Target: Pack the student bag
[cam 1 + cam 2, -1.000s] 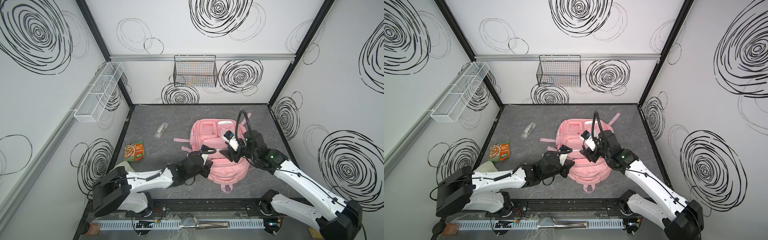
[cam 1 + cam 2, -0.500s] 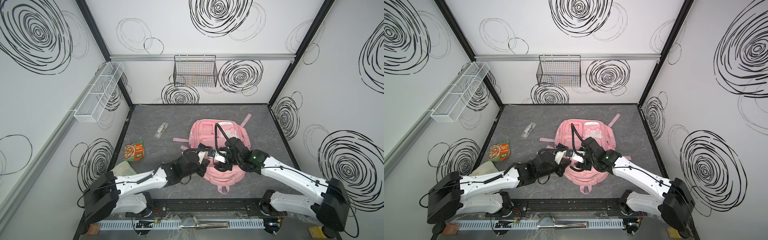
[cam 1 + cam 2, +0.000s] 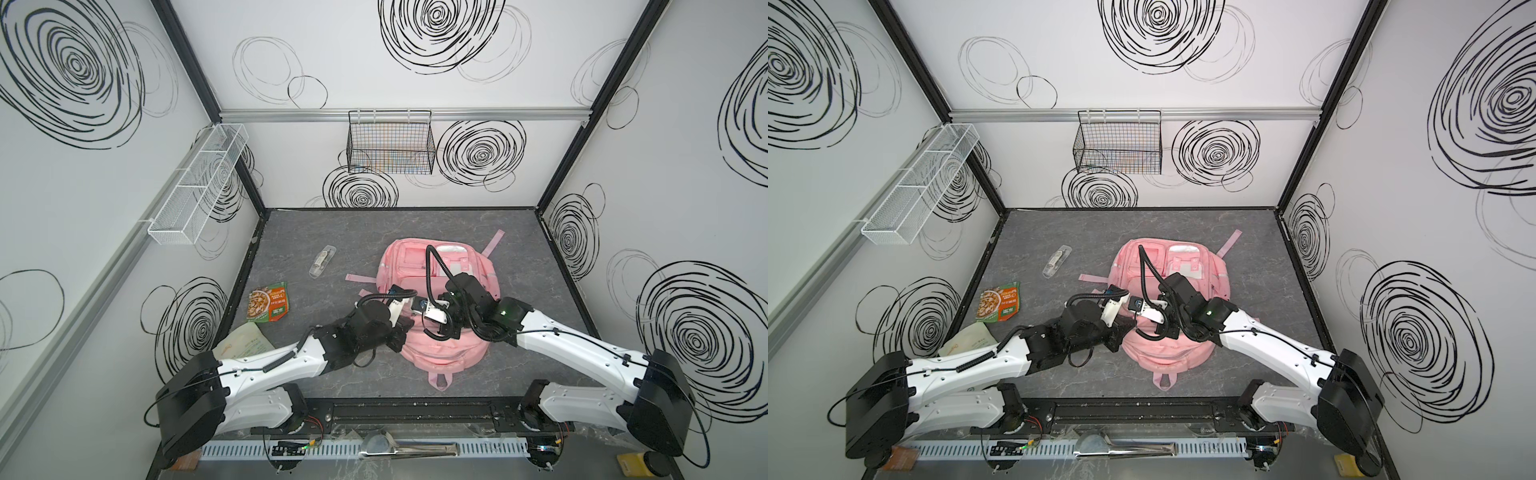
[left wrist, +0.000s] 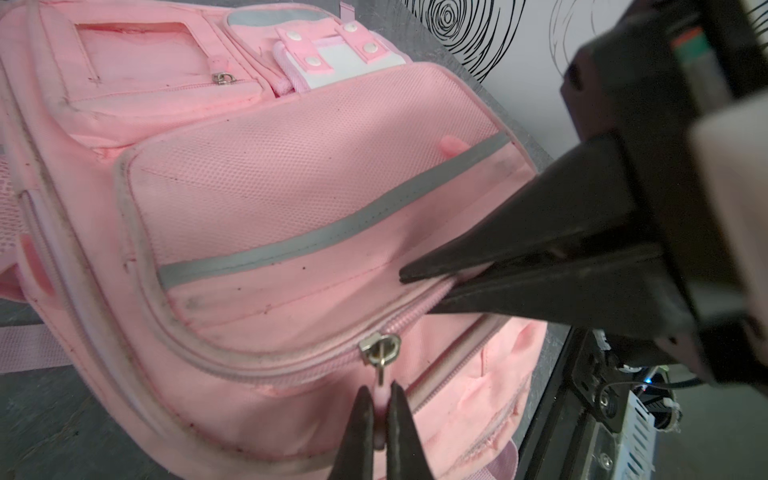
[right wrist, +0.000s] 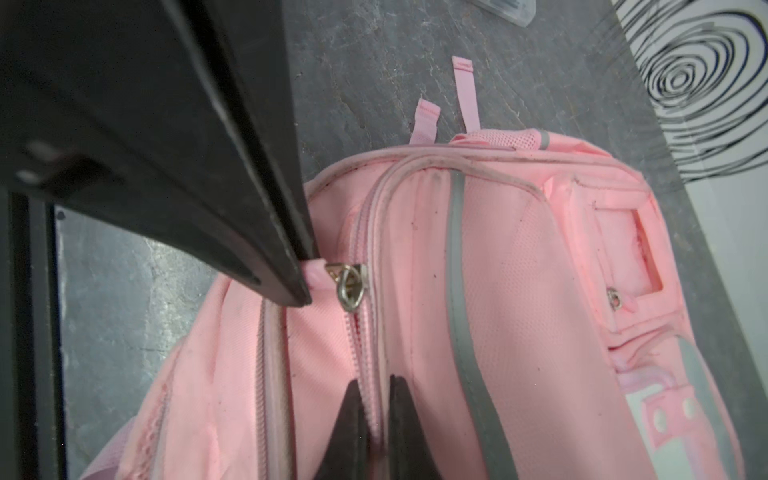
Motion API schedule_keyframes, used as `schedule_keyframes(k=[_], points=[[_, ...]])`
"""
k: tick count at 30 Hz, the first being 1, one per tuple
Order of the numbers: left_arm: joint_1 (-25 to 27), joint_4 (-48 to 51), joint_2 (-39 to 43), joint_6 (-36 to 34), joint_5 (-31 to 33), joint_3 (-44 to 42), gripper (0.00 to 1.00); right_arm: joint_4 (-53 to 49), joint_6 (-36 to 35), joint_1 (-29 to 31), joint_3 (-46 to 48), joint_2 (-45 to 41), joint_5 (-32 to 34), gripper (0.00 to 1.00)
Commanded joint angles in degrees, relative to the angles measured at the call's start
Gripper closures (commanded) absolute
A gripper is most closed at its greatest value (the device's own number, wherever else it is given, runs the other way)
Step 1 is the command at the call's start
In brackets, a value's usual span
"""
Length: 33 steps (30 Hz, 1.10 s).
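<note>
The student bag (image 3: 440, 353) is laid flat on the table (image 3: 353, 232). Its zip tab (image 5: 318, 277) is pinched by the left gripper (image 4: 380, 415), its zip edge (image 5: 370, 332) by the right gripper (image 5: 376, 397). The zip is not opened yet.

Both top views are bright and pretty flat, with soft light from overhead bouncing off the white walls (image 3: 457, 62), so the table (image 3: 374, 232) only gets faint, fuzzy shadows around the student bag (image 3: 440, 345). It's a wide lens though, and the black corner posts (image 3: 187, 62) splay outward toward the edges. The wrist views are a bit dimmer. In the left wrist view the bag's weave is crisp mid-frame, but the left tool (image 4: 380, 395) and right tool (image 4: 419, 291), being so close, go soft and near-black. The right wrist view is the same, plus a small glint on the zipper pull (image 5: 351, 286).
</note>
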<state>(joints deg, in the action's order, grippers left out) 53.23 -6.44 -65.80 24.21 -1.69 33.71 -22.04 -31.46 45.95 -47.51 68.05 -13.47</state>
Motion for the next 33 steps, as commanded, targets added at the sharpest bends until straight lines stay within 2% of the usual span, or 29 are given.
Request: schedule_keyframes(k=[1, 4, 8, 14, 23, 29, 30, 31, 33], points=[[-2.5, -2.2, 3.4, -0.1, 0.3, -0.7, 1.00, -0.1, 0.9, -1.0, 1.9, -3.6, 2.7, 1.00], [-5.1, 0.1, 4.0, 0.1, 1.5, -1.4, 1.00, 2.4, 1.6, -1.5, 4.4, -7.3, 2.1, 1.00], [-9.4, 2.2, 3.5, 3.8, 1.1, -1.9, 1.00, 5.9, 2.4, -1.6, 7.7, -11.6, 1.8, 1.00], [-14.7, 4.7, -1.8, 5.6, -1.4, 0.3, 1.00, 9.4, 1.6, -1.0, 11.2, -17.5, 0.4, 1.00], [-17.1, 3.9, -10.7, 5.2, -2.9, 5.7, 1.00, 11.8, -0.3, 0.0, 13.7, -21.8, -0.8, 1.00], [-18.8, 3.8, -10.8, 5.2, -3.3, 7.0, 1.00, 10.8, -0.5, 0.4, 12.9, -19.6, -1.3, 1.00], [-19.0, 4.2, -10.1, 4.6, -3.2, 7.3, 0.91, 11.2, -0.5, 0.5, 12.5, -19.2, -1.2, 0.99], [-19.2, 4.8, -9.2, 3.9, -2.8, 7.6, 0.80, 11.9, -0.2, 0.5, 12.4, -19.0, -1.0, 0.89], [-20.0, 7.0, -7.0, 2.2, -1.3, 8.7, 0.61, 14.5, 0.9, 0.5, 12.4, -19.3, -1.1, 0.53]])
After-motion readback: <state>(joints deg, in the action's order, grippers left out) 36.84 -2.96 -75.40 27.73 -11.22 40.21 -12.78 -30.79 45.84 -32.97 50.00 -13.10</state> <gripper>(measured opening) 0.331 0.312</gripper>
